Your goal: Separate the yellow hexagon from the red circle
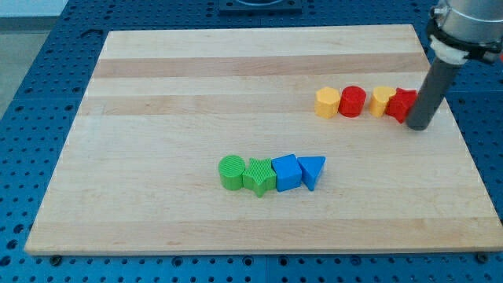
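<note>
Camera view: my tip (419, 126) is a plain rod with nothing to spread or pinch; it holds nothing and touches the red star-like block (403, 104) from its 3 o'clock side. At that block's 9 o'clock sits a second yellow block (383, 101). The yellow hexagon (327, 102) rests just beside the red circle (353, 101), at its 9 o'clock, upper right on the wooden board (157, 94).

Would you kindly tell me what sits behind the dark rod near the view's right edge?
My tip covers the right side of a red block, shape unclear. A yellow block touches that red block's left. The covered part cannot be seen.
</note>
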You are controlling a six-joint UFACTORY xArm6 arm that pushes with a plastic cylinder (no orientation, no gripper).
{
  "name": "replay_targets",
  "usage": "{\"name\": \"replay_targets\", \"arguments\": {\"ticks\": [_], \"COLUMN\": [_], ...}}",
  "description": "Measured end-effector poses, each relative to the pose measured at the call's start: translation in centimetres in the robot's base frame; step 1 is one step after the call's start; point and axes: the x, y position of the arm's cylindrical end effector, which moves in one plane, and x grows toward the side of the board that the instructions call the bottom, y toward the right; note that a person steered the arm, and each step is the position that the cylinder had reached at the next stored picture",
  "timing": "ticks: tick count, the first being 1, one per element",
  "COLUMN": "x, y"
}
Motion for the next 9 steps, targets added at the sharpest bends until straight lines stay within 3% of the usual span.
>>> {"name": "replay_targets", "arguments": {"ticks": [1, 3, 5, 6, 9], "x": [1.6, 1.5, -3.1, -6.2, -9.5], "y": [-7.2, -7.2, -9.5, -12.6, -23.1]}}
